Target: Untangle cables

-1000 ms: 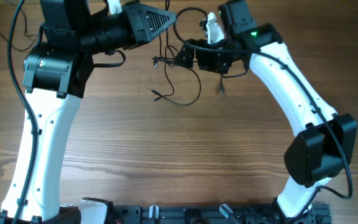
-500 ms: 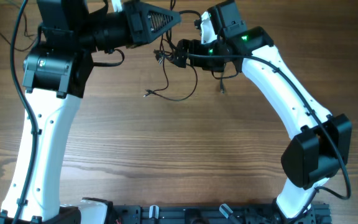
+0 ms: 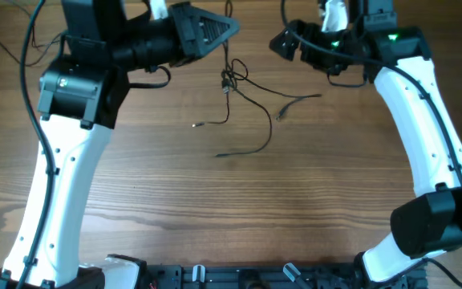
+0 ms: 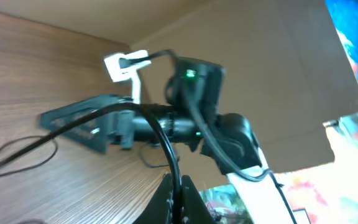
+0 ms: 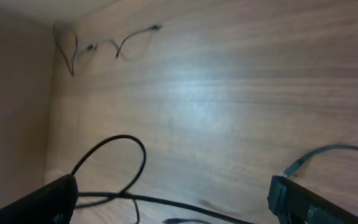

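Black cables (image 3: 228, 80) trail down from the left tool (image 3: 233, 26).

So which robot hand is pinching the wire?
The left gripper. Its two fingers are squeezed shut on a thin black cable, lifting one strand. The right gripper has its fingers spread wide open.

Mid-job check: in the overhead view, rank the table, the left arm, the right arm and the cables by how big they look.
1. table: fills the frame.
2. left arm and right arm: alike in extent, and both are raised nearer the camera, so I won't rank one over the other.
3. cables: thin strands, smallest.
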{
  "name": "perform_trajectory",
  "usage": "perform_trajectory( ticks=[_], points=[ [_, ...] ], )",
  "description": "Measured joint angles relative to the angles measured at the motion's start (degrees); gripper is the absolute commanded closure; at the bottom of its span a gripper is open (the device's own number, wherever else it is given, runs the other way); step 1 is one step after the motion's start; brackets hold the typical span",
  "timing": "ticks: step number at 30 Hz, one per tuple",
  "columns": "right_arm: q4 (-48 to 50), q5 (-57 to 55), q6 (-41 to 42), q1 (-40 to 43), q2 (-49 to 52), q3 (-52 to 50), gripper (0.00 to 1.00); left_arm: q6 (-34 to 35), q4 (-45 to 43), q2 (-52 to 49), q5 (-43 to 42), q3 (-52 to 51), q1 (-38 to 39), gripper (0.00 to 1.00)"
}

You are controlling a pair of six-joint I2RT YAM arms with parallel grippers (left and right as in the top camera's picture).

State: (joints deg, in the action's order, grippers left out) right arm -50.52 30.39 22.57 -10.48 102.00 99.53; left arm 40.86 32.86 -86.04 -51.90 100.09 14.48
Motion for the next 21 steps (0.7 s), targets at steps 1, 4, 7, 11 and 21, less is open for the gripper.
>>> perform_trajectory(
  ticks=[1, 4, 7, 11, 21],
  points=[
    [-0.33, 0.2, -0.2, -0.55, 0.0, 0.0, 0.0, 0.02, -1.46, 0.0, 0.0, 0.0, 0.9, 0.96],
    [-2.29, -0.2, -0.37, -3.1, 0.0, 0.0, 0.0, 0.04, -4.26, 0.0, -0.02, -0.02, 2.08, 0.96],
    [-3.26, -3.67, -0.39, -5.64, 0.0, 0.0, 0.0, 1.09, -5.51, 0.0, -0.48, -0.02, 2.08, 0.96],
    [-0.76, -6.49, -0.33, -5.81, 0.0, -2.34, 0.0, 3.85, -10.16, 0.0, -3.74, 0.0, 2.08, 0.96],
    [5.99, -1.25, -0.09, -5.99, 0.0, -7.41, 0.0, 7.5, -10.86, 0.0, -5.7, -0.02, 2.08, 0.96]
  ],
)
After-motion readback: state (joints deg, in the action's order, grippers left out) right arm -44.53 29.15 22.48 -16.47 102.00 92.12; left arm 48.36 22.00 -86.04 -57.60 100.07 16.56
